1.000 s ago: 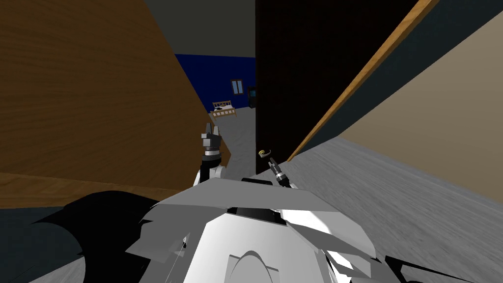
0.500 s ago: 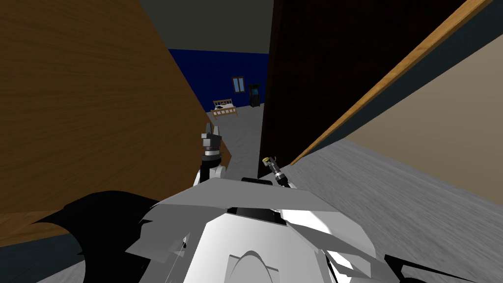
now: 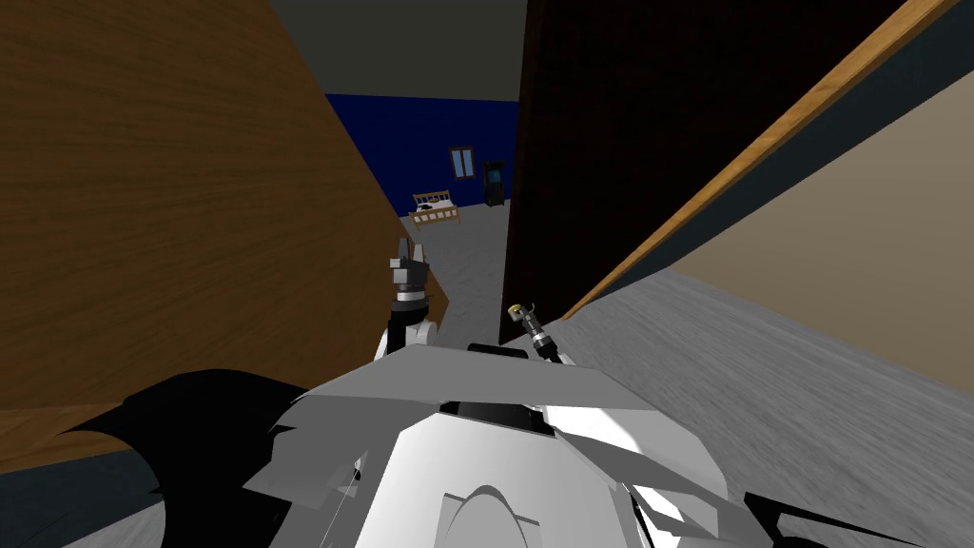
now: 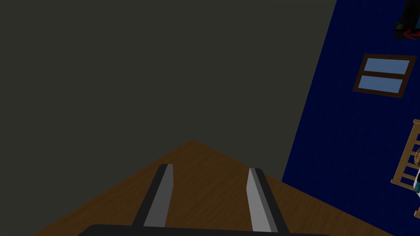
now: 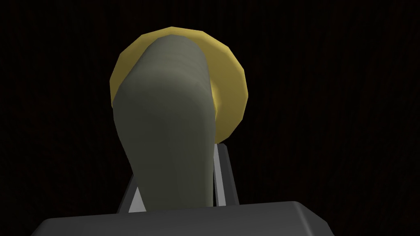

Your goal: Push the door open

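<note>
- A very dark, almost black door [image 3: 618,143] is seen standing ajar, with its flat face rising directly ahead of the right gripper [image 3: 526,322].
- Its free vertical edge is found just beside the gripper, on the gripper's left.
- A dull grey-green lever handle [image 5: 164,135] is carried near that edge. It juts from the face toward the gripper and is held between the fingers [image 5: 221,176], which are pressed against its sides.
- A round yellow rosette [image 5: 231,98] is set flat on the door behind the lever.

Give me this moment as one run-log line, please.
right gripper: shut on door handle | left gripper: open, empty | door: partly open
</note>
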Tool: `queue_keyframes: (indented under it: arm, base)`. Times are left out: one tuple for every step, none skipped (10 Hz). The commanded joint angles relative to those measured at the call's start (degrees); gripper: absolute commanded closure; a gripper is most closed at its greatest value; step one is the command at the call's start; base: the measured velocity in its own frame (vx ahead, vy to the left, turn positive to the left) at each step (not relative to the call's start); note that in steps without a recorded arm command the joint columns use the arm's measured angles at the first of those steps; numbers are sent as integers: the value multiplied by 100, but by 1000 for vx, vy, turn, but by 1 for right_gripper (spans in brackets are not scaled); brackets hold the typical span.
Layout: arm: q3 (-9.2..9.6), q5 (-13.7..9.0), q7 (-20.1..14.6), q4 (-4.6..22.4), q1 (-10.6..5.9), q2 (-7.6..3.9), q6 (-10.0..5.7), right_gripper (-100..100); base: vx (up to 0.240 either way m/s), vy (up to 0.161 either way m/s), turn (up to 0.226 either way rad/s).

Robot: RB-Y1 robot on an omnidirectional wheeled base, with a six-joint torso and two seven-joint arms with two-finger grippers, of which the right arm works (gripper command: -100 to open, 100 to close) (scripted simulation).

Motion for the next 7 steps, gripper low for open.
queue_keyframes:
  arm:
    - [6, 2, -3, 4, 27, -7, -19, 100]
    - [-75, -35, 42, 35, -26, 30, 17, 100]
    - [-102, -47, 58, 48, -36, 41, 23, 100]
    - [-171, -78, 98, 80, -61, 70, 40, 100]
    - [-211, -97, 121, 99, -76, 87, 50, 100]
    - [-299, -137, 172, 139, -108, 123, 70, 100]
    - [-349, -160, 201, 163, -127, 143, 82, 100]
  base:
    - [0, 0, 0]
    - [92, 64, -30]
    - [133, 117, -41]
    - [175, 112, -41]
    - [171, 104, -19]
    - [133, 153, -28]
    - [138, 134, -42]
